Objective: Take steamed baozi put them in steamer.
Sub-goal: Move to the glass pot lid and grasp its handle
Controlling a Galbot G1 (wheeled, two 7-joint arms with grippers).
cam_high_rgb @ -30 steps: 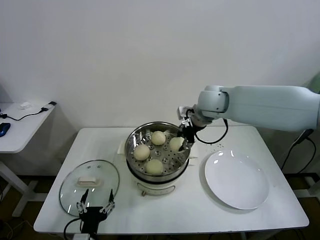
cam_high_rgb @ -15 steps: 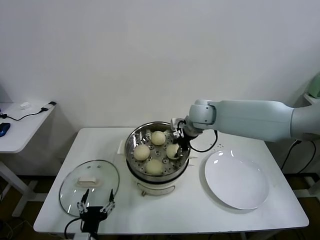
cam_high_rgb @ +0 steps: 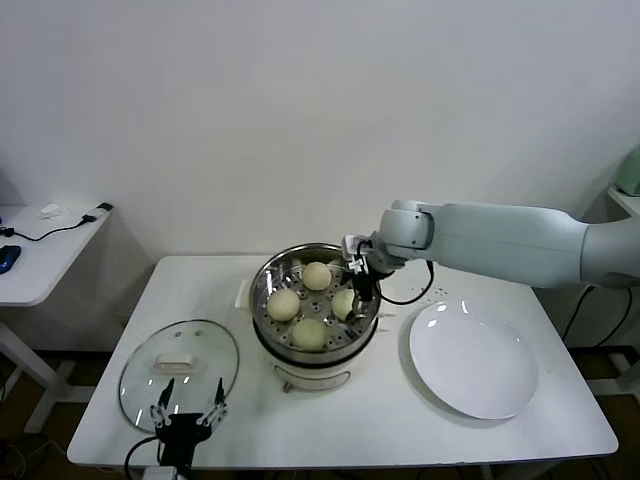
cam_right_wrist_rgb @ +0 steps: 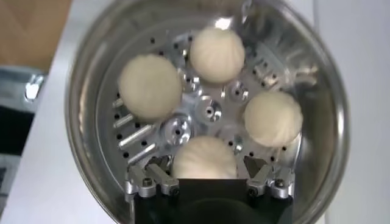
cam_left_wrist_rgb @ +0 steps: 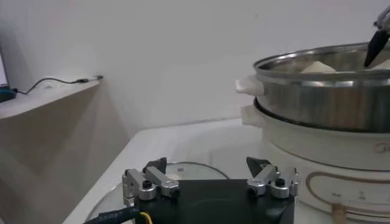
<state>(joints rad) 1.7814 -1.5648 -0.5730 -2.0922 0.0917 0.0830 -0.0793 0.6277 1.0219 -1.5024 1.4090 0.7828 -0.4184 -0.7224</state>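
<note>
Holding: nothing; right gripper (cam_high_rgb: 352,290) spread open around one baozi (cam_right_wrist_rgb: 204,159) inside the steamer (cam_high_rgb: 268,320).
Baozi: all four on the perforated tray, apart.
Left gripper (cam_high_rgb: 190,412): open, parked over the lid's (cam_high_rgb: 145,380) near edge.
Plate (cam_high_rgb: 472,360): bare, right of steamer.
Room: table (cam_high_rgb: 370,420) front free.

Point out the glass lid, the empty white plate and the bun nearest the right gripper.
glass lid (cam_high_rgb: 180,372): head view, glass beside its white handle.
white plate (cam_high_rgb: 473,358): head view, bare centre.
bun (cam_right_wrist_rgb: 204,158): right wrist view, domed top, between the open right gripper (cam_right_wrist_rgb: 209,176) fingers.
</note>
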